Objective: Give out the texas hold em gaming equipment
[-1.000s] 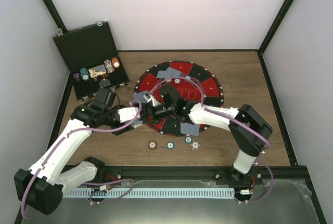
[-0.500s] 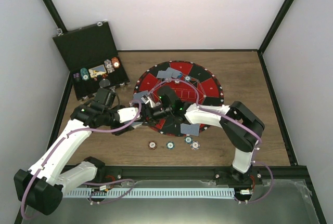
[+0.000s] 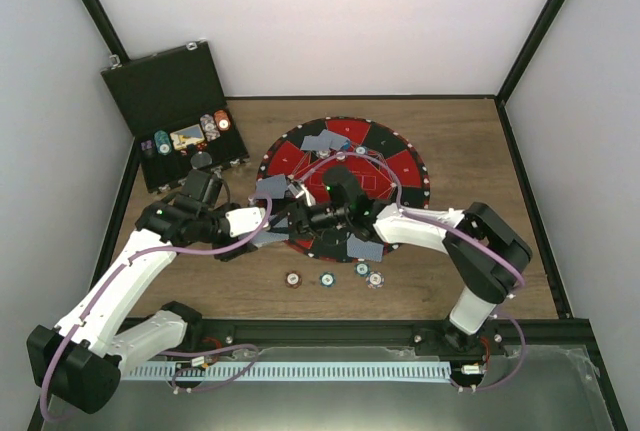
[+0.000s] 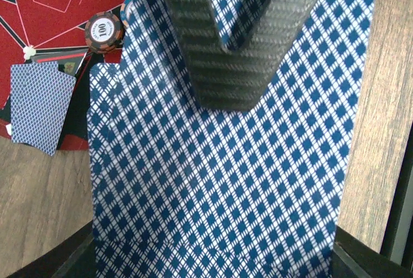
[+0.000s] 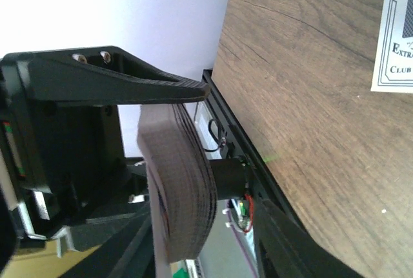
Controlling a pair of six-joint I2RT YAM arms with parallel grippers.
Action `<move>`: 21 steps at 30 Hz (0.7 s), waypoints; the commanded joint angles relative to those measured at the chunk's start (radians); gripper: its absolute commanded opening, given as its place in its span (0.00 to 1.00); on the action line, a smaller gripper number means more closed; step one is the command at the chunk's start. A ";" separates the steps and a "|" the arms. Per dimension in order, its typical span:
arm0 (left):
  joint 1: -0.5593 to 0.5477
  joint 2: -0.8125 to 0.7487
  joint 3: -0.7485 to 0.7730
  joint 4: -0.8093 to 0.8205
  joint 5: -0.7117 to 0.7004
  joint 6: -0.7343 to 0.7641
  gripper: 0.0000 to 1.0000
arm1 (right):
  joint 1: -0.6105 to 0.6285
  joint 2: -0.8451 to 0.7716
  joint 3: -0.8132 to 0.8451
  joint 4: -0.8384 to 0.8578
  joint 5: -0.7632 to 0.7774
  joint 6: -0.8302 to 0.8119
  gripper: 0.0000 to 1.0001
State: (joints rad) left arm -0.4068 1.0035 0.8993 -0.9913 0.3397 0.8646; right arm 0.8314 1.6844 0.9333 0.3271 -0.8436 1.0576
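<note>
The left gripper (image 3: pixel 260 219) squeezes a thick stack of blue-checked playing cards (image 4: pixel 219 188) at the left edge of the big round red-and-black mat (image 3: pixel 402 167). The right gripper (image 3: pixel 303 215) is right next to the stack; I cannot tell if it pinches anything. The brown wooden table (image 3: pixel 480 151) has bare room right of the mat.

The left arm (image 3: pixel 118 283) rises from its base at the near left, bends at the elbow and runs rightward, with the wrist well above the tabletop (image 3: pixel 480 151). The left tool (image 3: pixel 262 223) is clamped on a deck (image 4: pixel 226 181). The right arm (image 3: pixel 425 231) folds at its elbow on the right and stretches leftward. The right tool (image 3: pixel 298 215) faces the left tool, just beside it. Its jaws stand partly open.
</note>
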 commanded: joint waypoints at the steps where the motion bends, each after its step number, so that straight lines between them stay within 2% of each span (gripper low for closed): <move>1: -0.001 -0.007 0.020 0.015 0.020 0.006 0.17 | -0.009 -0.055 -0.011 -0.014 0.017 0.008 0.32; 9: -0.001 -0.011 0.008 0.016 0.010 0.011 0.17 | -0.037 -0.137 -0.026 -0.064 0.035 0.009 0.10; 17: -0.001 -0.009 0.006 0.015 0.001 0.011 0.17 | -0.109 -0.220 -0.083 -0.120 0.012 -0.016 0.01; 21: 0.000 -0.010 -0.003 0.017 -0.009 0.013 0.17 | -0.180 -0.243 -0.057 -0.229 -0.014 -0.107 0.01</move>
State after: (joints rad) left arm -0.4065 1.0035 0.8993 -0.9890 0.3305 0.8654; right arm 0.7139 1.4803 0.8528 0.2119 -0.8265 1.0451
